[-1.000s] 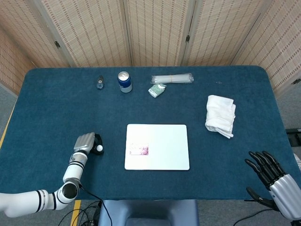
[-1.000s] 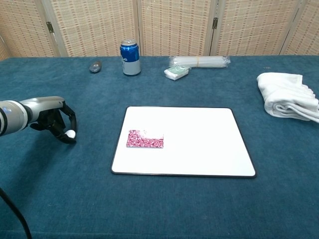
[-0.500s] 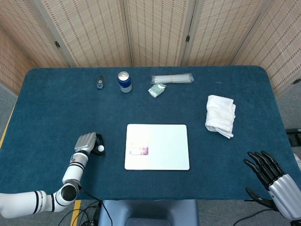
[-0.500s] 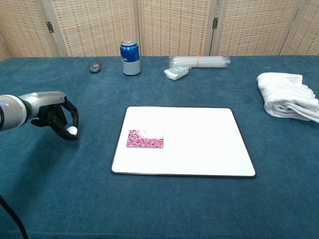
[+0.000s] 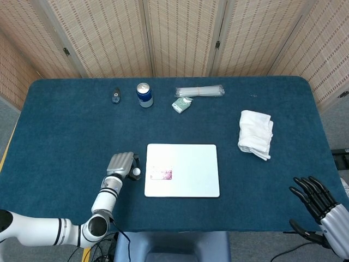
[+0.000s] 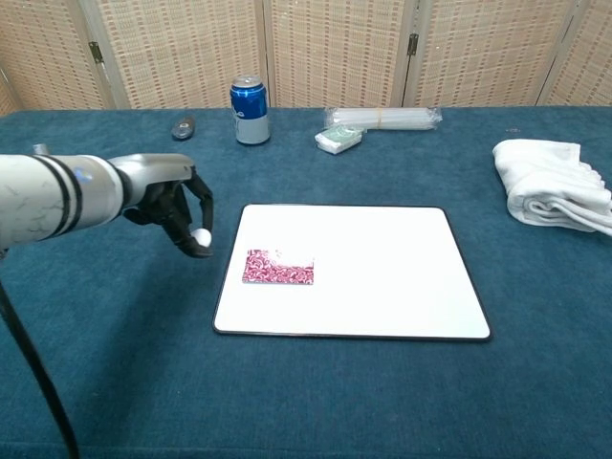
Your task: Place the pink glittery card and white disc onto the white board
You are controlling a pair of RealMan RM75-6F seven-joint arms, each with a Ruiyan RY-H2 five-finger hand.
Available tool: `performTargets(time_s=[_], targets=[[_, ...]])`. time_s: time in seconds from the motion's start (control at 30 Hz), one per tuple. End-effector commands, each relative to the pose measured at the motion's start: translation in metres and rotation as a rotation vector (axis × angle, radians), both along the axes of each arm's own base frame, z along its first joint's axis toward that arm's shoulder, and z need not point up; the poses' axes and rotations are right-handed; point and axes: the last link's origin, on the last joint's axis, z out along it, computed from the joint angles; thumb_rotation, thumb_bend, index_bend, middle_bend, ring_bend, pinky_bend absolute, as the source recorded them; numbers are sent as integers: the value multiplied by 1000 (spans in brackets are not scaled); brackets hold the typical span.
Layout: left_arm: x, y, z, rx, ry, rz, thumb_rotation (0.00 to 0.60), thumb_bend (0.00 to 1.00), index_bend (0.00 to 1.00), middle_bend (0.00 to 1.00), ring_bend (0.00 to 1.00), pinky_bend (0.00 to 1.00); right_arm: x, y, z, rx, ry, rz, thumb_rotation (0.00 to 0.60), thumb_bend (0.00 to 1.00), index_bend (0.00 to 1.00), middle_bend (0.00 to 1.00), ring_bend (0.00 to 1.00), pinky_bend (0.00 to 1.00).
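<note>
Disc (image 6: 202,236), small and white, sits pinched in my left hand (image 6: 177,208), just off the left edge of the white board (image 6: 382,277); the board lies to the right of the hand, so I judge a short carry rightward should do; the pink card (image 6: 278,268) already lies on the board's near-left part; my right hand (image 5: 319,202) hangs open, well apart.
</note>
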Motion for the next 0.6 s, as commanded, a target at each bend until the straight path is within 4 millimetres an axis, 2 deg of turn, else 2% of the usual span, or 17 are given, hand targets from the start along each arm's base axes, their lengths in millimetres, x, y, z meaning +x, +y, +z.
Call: performTargets(time_s=[0.03,0.27,0.47,0.6], targets=[[33,-5,-11,-21,-8,-19,600,311,581,1000,1000,1000,-2,1,4,2,-12,5,600,211,0,0,0,0],[70,-5,-30,-36,28,-58,600,311,576,1000,1000,1000,-6,7,14,-26,-44,13,600,210,0,0,0,0],[81,2,-38,-37,35,-47,600,311,575,1000,1000,1000,-9,8,18,-28,-58,6,600,210,0,0,0,0],[79,8,-46,-49,42,-38,600,311,574,1000,1000,1000,-11,8,20,-31,-61,0,600,210,0,0,0,0]])
